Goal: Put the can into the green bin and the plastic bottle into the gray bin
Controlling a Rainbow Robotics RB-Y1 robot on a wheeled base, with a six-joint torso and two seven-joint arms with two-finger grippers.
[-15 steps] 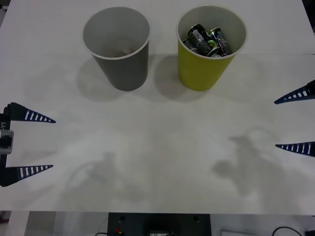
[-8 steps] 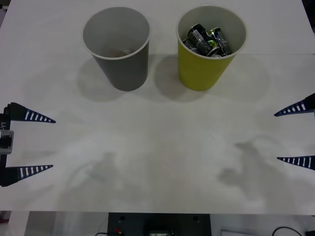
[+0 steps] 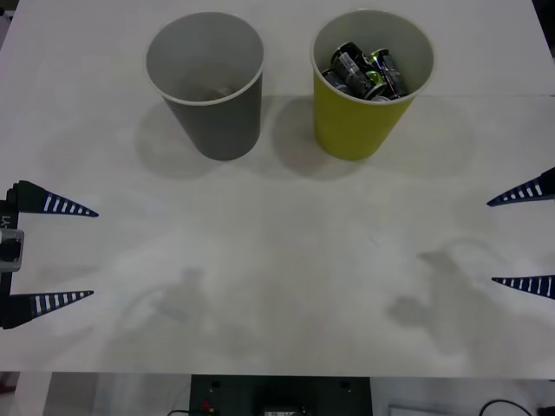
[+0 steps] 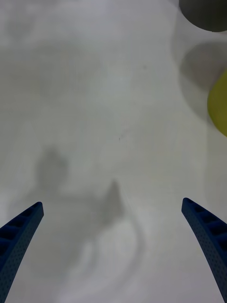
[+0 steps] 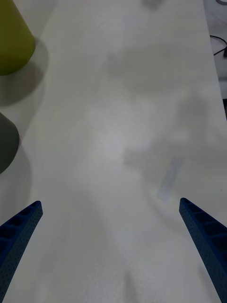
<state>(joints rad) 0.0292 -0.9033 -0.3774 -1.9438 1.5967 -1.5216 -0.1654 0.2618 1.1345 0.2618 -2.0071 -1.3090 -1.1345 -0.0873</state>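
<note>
The gray bin (image 3: pixel 221 126) stands at the back left of the white table and the green bin (image 3: pixel 351 126) at the back right, both upright. Several cans (image 3: pixel 364 71) lie piled inside the green bin. A pale shape rests at the bottom of the gray bin; I cannot tell whether it is the plastic bottle. My left gripper (image 3: pixel 93 254) hovers open and empty at the table's left edge. My right gripper (image 3: pixel 491 242) hovers open and empty at the right edge. The right wrist view has its gripper (image 4: pixel 112 202) over bare table, the green bin (image 4: pixel 218 109) and gray bin (image 4: pixel 208 14) at its edge.
The white table (image 3: pixel 277 260) lies bare between the two grippers, marked by their shadows. In the left wrist view the open gripper (image 5: pixel 110 201) is over bare table with the green bin (image 5: pixel 12 42) and gray bin (image 5: pixel 5 142) off to one side. A cable lies beyond the table's edge.
My right gripper has drawn back toward the table's right edge and slightly nearer the front, staying open. The left gripper and both bins have not moved.
</note>
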